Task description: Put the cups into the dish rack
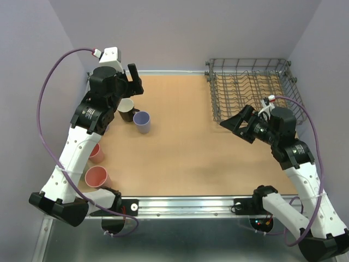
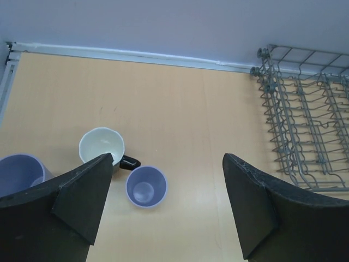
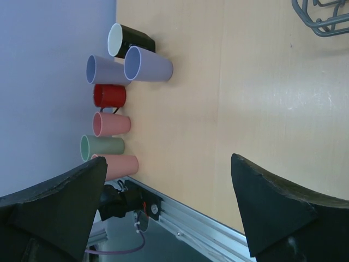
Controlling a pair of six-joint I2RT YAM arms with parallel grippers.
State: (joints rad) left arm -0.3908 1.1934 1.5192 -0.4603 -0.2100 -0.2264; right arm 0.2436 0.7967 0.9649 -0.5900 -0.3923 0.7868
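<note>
The grey wire dish rack (image 1: 251, 87) stands at the far right and holds no cups; it also shows in the left wrist view (image 2: 311, 125). The cups stand along the left side. A lavender cup (image 1: 142, 121) (image 2: 145, 186) is beside a black cup (image 1: 127, 109) (image 2: 102, 146) with a pale inside. The right wrist view shows the second lavender cup (image 3: 103, 70), the red cup (image 3: 109, 96), two pink cups (image 3: 111, 124) (image 3: 117, 164) and the green cup (image 3: 102, 147). My left gripper (image 1: 131, 84) (image 2: 166, 213) is open above the far-left cups. My right gripper (image 1: 232, 124) (image 3: 169, 207) is open and empty in front of the rack.
Lavender walls close the table on the left, back and right. A metal rail (image 1: 185, 204) runs along the near edge between the arm bases. Purple cables loop from both arms. The left arm covers part of the cup row in the top view.
</note>
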